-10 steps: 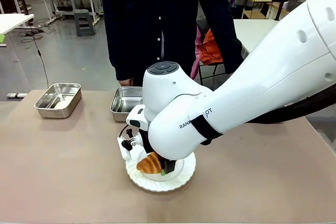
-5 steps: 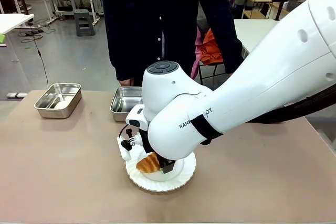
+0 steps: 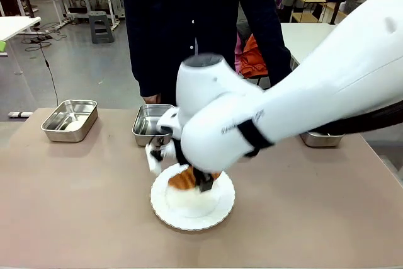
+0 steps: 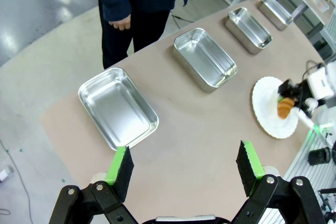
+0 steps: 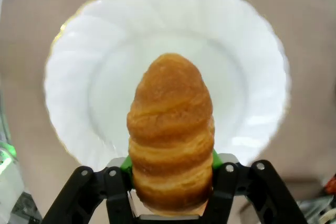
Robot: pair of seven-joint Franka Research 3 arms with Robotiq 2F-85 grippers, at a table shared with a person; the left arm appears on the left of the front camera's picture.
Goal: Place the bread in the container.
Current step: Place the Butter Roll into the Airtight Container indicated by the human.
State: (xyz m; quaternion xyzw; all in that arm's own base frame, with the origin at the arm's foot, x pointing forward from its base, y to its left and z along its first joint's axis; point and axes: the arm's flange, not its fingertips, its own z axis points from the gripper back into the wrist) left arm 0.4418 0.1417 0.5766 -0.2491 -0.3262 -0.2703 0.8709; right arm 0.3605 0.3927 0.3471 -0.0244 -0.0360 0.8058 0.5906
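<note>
- Two green pads of the right claw (image 5: pixel 170 167) press the bread (image 5: pixel 170 124) from either side at its lower end, bottom centre of the right wrist frame. The jaws are closed onto it, held apart by the bread's width.
- Bread runs along the fingers, up the frame. Its blunt end sits between the pads and its rounded, tapered end is uppermost, over the middle of the white plate (image 5: pixel 89 72).
- Front view: bread (image 3: pixel 186 180) at frame centre, tucked under the white right arm, with a black finger against its right side. It sits over the far part of the plate (image 3: pixel 189 217). Contact with the plate cannot be told.
- Bread's look: golden-brown croissant with a glossy crust. Ridged bands cross it, darker in the creases. It is narrower than the plate's flat centre.
- Left claw (image 4: pixel 185 163) at the bottom of the left wrist frame: jaws wide apart, nothing between them, high above the brown counter (image 4: pixel 199 129).
- Row of steel pans climbs from lower left to upper right in that view: first pan (image 4: pixel 118 107), second pan (image 4: pixel 205 59), third pan (image 4: pixel 248 26), fourth pan (image 4: pixel 275 11). Their shiny floors are bare.
- Same view: bread (image 4: pixel 286 107) at the right edge over the plate (image 4: pixel 265 116), apart from the row.
</note>
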